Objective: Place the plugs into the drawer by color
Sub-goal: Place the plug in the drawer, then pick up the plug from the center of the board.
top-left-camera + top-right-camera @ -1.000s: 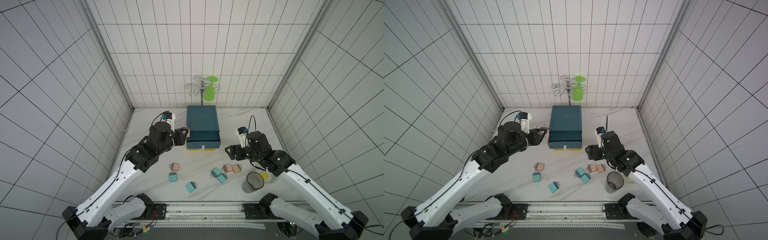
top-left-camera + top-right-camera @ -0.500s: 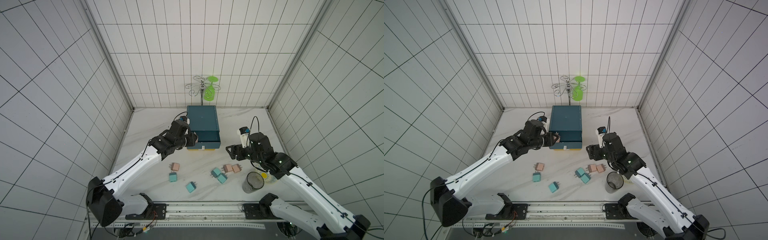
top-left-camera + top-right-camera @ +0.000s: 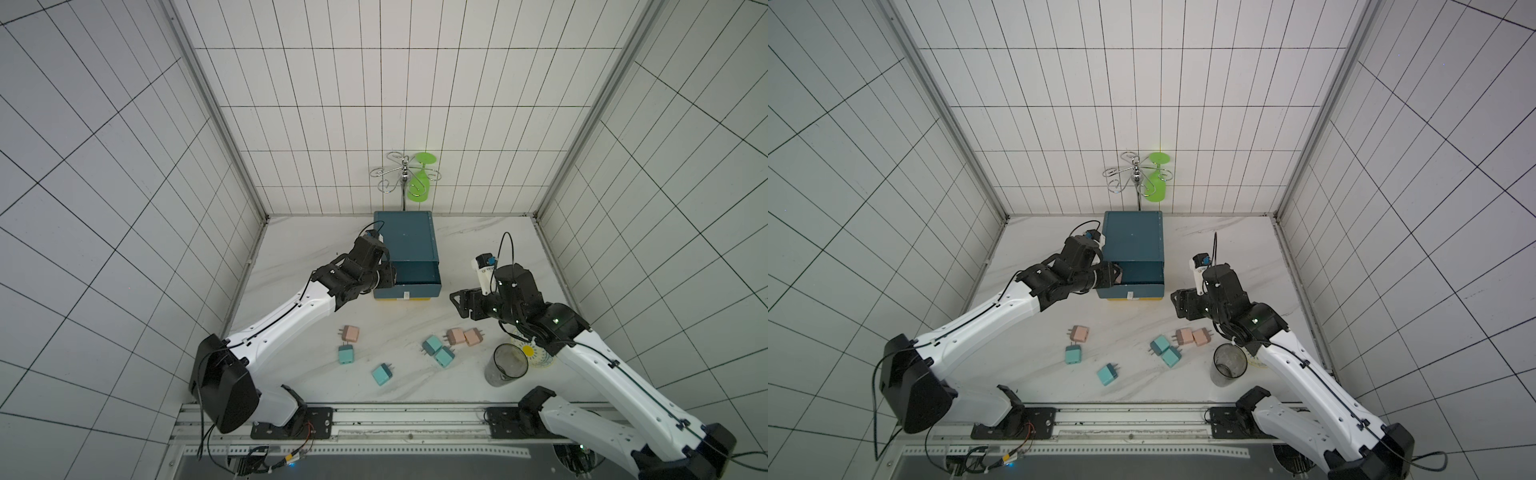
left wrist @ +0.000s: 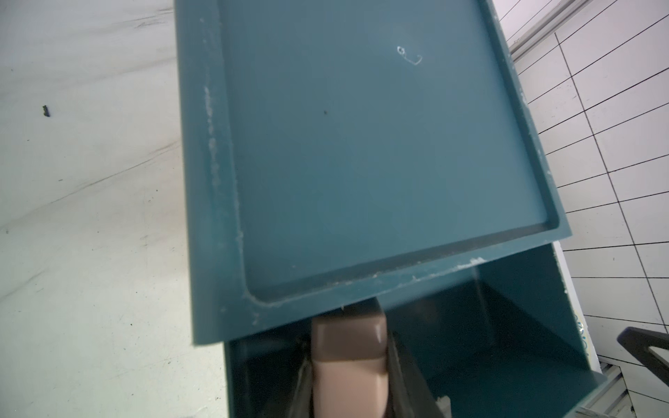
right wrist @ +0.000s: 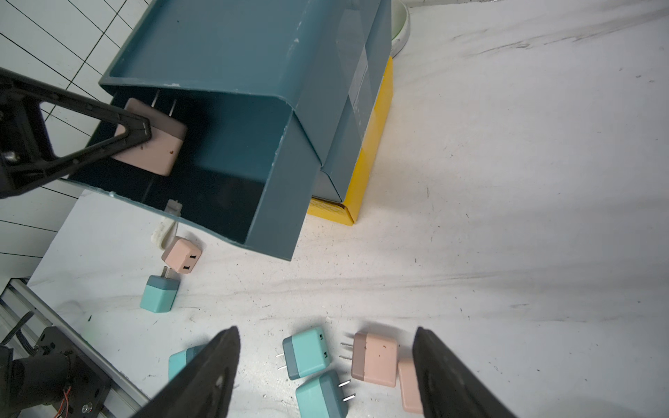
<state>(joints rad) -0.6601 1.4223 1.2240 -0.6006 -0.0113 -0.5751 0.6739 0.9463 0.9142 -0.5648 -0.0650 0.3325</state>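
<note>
The left gripper [image 4: 348, 365], pinching a pink plug [image 5: 159, 144] inside the open drawer [image 5: 269, 188], should let go now.

White marbled tabletop [image 3: 478, 237] — drawer cabinet [image 3: 405, 239], pink plugs [image 3: 351, 333], teal plugs [image 3: 381, 374], dark cup [image 3: 505, 365]
</note>
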